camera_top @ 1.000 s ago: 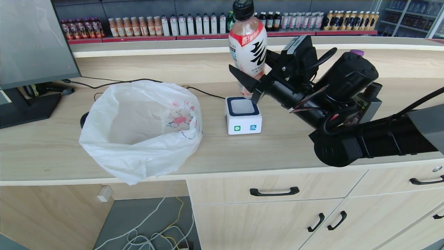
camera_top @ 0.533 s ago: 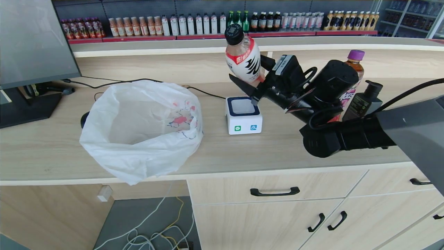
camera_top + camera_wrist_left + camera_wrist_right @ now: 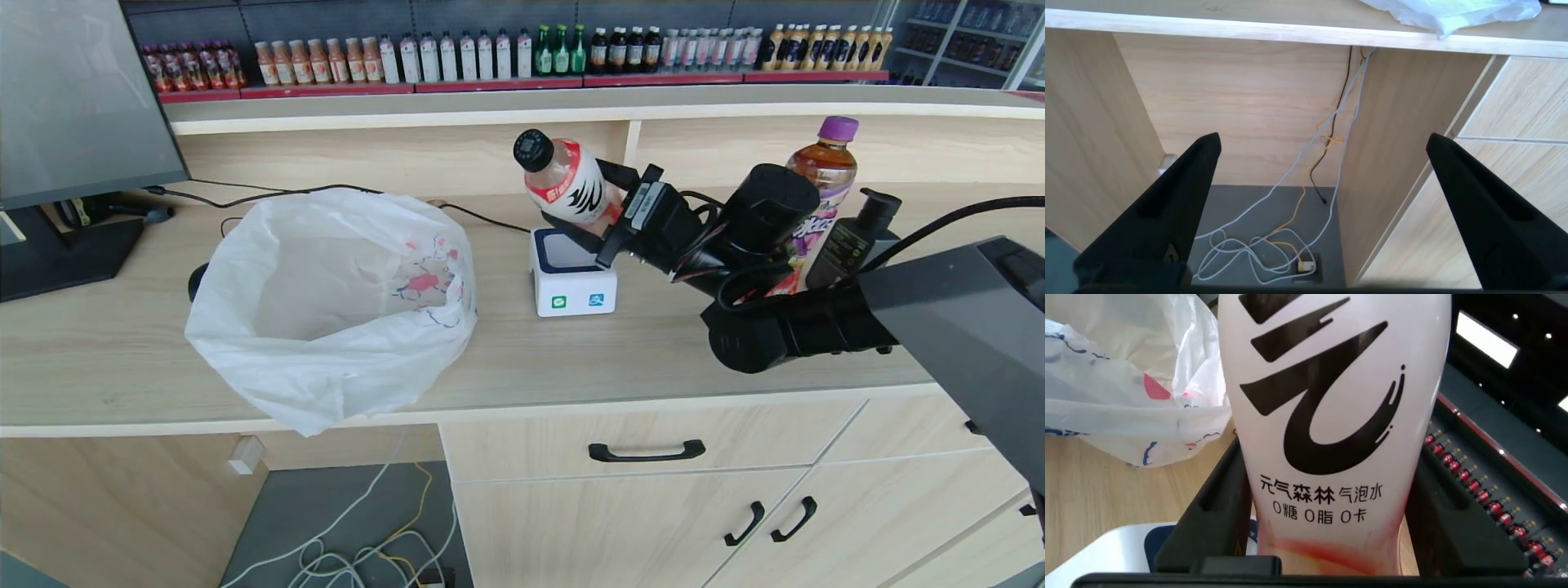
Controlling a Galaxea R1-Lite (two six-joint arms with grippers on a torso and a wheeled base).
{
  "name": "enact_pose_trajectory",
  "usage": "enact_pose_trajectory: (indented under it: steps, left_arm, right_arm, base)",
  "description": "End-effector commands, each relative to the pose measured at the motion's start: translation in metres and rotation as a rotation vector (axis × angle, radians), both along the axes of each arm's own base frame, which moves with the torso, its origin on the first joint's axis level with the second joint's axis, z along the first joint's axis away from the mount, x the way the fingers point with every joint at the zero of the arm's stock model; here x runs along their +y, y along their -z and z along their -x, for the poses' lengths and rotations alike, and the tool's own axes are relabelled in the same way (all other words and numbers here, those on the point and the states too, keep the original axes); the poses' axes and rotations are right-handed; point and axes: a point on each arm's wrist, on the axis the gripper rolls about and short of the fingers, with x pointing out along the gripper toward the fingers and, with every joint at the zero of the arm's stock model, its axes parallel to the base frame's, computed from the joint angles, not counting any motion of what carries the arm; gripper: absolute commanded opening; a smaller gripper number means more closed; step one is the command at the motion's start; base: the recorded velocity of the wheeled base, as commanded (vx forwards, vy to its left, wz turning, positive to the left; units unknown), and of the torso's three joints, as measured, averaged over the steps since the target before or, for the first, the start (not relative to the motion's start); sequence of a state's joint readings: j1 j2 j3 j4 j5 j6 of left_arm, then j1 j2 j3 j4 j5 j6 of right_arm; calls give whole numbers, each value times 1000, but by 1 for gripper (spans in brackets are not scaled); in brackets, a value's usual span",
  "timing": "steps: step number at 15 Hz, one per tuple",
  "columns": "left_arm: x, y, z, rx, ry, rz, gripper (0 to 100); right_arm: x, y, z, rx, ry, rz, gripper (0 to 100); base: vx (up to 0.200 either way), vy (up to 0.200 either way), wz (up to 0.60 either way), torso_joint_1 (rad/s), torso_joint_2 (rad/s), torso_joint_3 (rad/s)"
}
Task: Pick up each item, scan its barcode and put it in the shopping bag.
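My right tool (image 3: 584, 200) is clamped on the drink bottle (image 3: 563, 181), one finger on each side of its lower body. The bottle hangs just above the back of the scanner (image 3: 571, 290), not touching it, tilted so that its black cap leans up and away from the scanner towards the shopping bag's side.

The label is what I check first. In the right wrist view the bottle (image 3: 1331, 392) has a white wrap with one large black brush-stroke character and a row of small black print under it. A red band with white print runs around the shoulder. The base shows a peach-pink tint.

The scanner is a white cube with a dark-blue frame around its top window, and it has a small green icon and a small blue icon on the front.

Left of the scanner the shopping bag (image 3: 326, 302) sits open-mouthed, thin white plastic with red and blue print, sagging over the front edge of the table (image 3: 122, 343). To the right of the scanner stand a purple-capped bottle (image 3: 824, 175) of brown drink and a dark pump bottle (image 3: 857, 237).

My left tool (image 3: 1327, 220) is spread wide and holds nothing, out in front of the table, facing the loose cables (image 3: 1282, 245) under it.
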State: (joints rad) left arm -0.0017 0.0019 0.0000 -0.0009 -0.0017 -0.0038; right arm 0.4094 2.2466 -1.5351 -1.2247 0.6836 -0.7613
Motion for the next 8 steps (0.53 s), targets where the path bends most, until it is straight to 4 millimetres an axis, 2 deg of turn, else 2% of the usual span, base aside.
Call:
enact_pose_trajectory:
  steps: [1,8]
  left_arm:
    - [0,0,0,0,0,1,100]
    - [0,0,0,0,0,-7,100]
  right_arm:
    - [1,4,-3,2,0,6,0]
    - [2,2,-2,-35,-15,24,0]
  base:
    - [0,0,0,0,0,0]
    - [0,0,0,0,0,0]
